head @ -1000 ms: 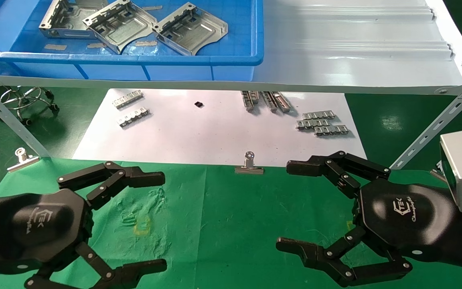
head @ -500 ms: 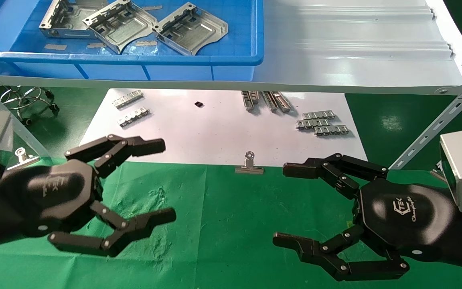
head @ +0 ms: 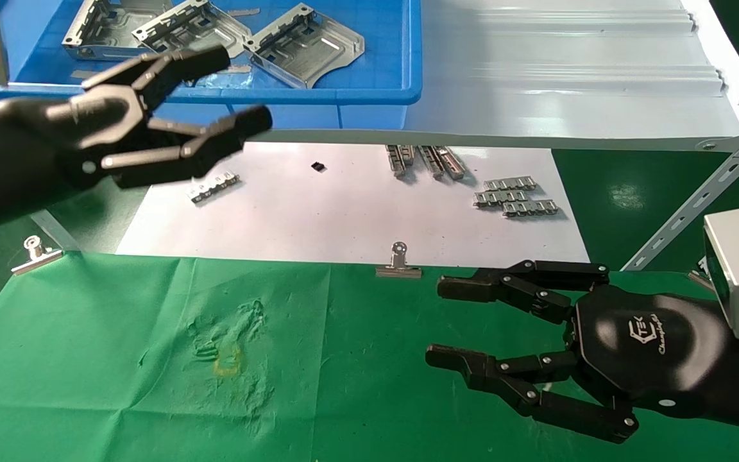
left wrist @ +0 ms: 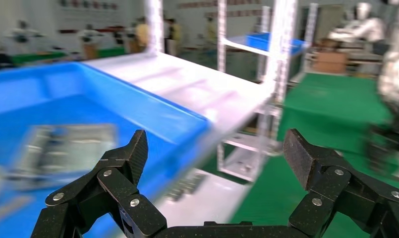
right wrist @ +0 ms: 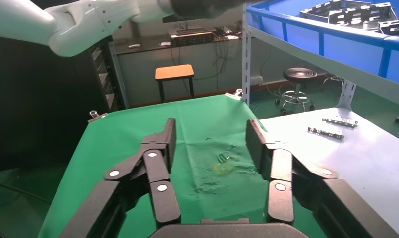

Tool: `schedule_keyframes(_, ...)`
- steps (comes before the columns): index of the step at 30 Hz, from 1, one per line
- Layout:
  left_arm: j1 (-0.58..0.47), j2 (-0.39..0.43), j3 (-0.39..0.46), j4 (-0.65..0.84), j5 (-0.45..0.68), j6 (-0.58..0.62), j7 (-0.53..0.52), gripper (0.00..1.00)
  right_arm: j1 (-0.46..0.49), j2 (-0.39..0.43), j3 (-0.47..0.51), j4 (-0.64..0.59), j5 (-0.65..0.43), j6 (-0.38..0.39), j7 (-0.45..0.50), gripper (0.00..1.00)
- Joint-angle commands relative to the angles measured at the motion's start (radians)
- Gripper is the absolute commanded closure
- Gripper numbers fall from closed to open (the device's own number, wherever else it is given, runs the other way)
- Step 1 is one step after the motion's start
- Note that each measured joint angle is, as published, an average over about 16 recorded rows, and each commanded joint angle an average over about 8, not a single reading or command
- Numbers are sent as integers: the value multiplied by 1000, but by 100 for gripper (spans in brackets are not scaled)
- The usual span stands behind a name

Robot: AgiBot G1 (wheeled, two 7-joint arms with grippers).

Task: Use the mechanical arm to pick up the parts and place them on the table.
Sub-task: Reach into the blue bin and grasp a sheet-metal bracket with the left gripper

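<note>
Three shiny silver parts [head: 305, 45] [head: 193, 29] [head: 106, 25] lie in a blue bin [head: 344, 96] on the shelf; in the left wrist view one part [left wrist: 63, 148] shows blurred inside the bin [left wrist: 152, 114]. My left gripper [head: 238, 90] is raised in front of the bin's front wall, open and empty, with a wide gap in its own view [left wrist: 214, 153]. My right gripper [head: 441, 322] hovers well above the green table [head: 344, 398] at the right, open and empty [right wrist: 209, 141]. A faint yellow mark [head: 228, 366] sits on the cloth.
A white paper sheet [head: 344, 212] behind the cloth carries small notched strips [head: 517, 196] [head: 212, 187] [head: 424, 160]. Binder clips [head: 398, 263] [head: 36, 253] hold the cloth edge. The pale ribbed shelf [head: 568, 83] overhangs the paper, with a slanted strut [head: 696, 199] at right.
My left gripper has risen from over the cloth to the height of the bin's front wall. The right gripper's fingers have drawn somewhat closer together, still open.
</note>
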Motion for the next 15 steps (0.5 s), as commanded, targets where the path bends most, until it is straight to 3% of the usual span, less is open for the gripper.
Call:
schedule_keyframes(1, -47, 19, 8, 44, 25, -29, -5, 0, 0, 0, 0, 0, 0, 0, 0, 100)
schedule_keyframes(15, -373, 84, 116, 398, 265, -118, -14, 0, 0, 0, 0, 0, 0, 0, 0, 100)
